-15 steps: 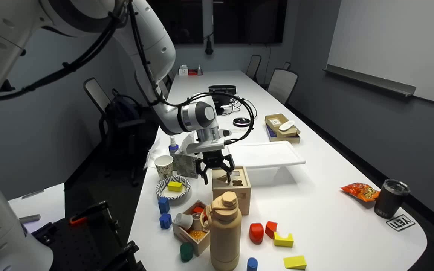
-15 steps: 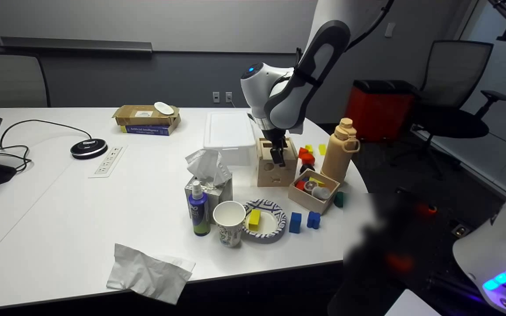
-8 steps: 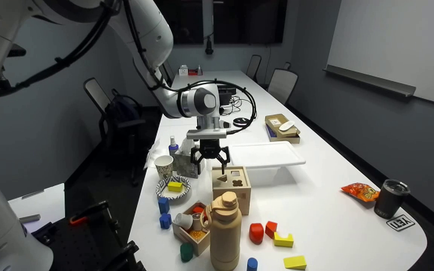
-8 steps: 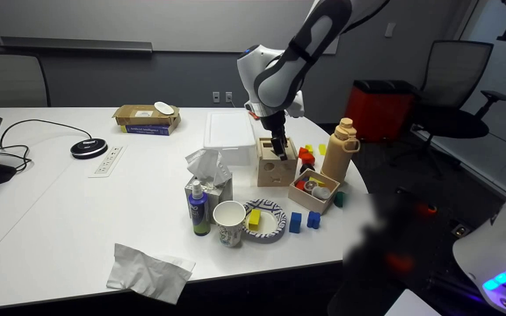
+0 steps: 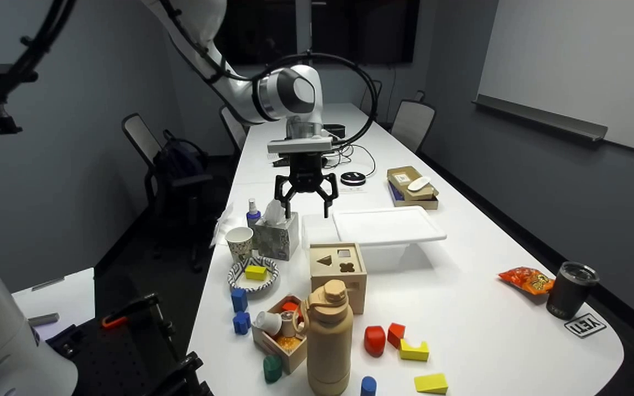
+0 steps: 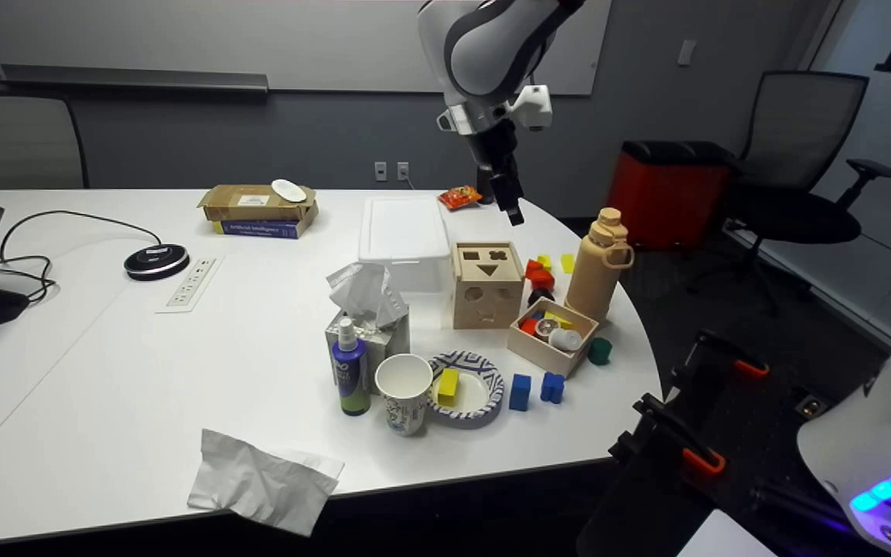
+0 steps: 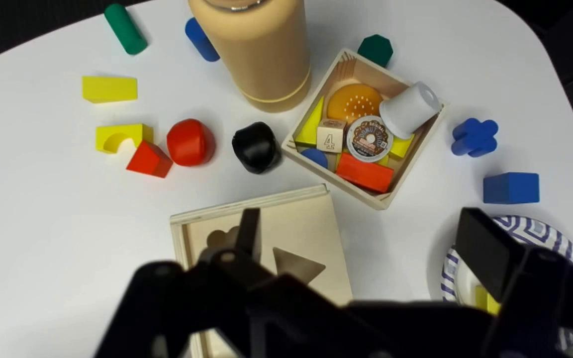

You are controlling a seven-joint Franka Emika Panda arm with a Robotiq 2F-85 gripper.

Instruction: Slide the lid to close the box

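In an exterior view, the gripper (image 5: 306, 213) is held up, clear of the box (image 5: 357, 294), its 2 black fingers spread wide. The lid (image 5: 334, 261), a flat panel of pale wood, is laid across the top of the box and is pierced by 3 holes: a triangle, a square and a clover. Part of the box is hidden by the tan bottle (image 5: 329, 346). In an exterior view, the gripper (image 6: 515, 218) is seen edge-on, so the gap between its fingers cannot be made out; the arm (image 6: 476, 58) is cut off at the top, and a black tumbler (image 6: 484, 186) is partly covered. The lid (image 6: 464, 268) is seen flat on the box, in whose plain wooden front more holes are cut, the lowest hard to make out. In the wrist view, the near part of the lid (image 7: 286, 228) is covered by the blurred gripper, so whether it is slid fully across cannot be told. The patterned plate (image 7: 537, 229) is partly hidden, the bottle's upper end is cut off, and a rounded, glossy black block (image 7: 255, 147) is set just beside a wooden tray (image 7: 377, 200)
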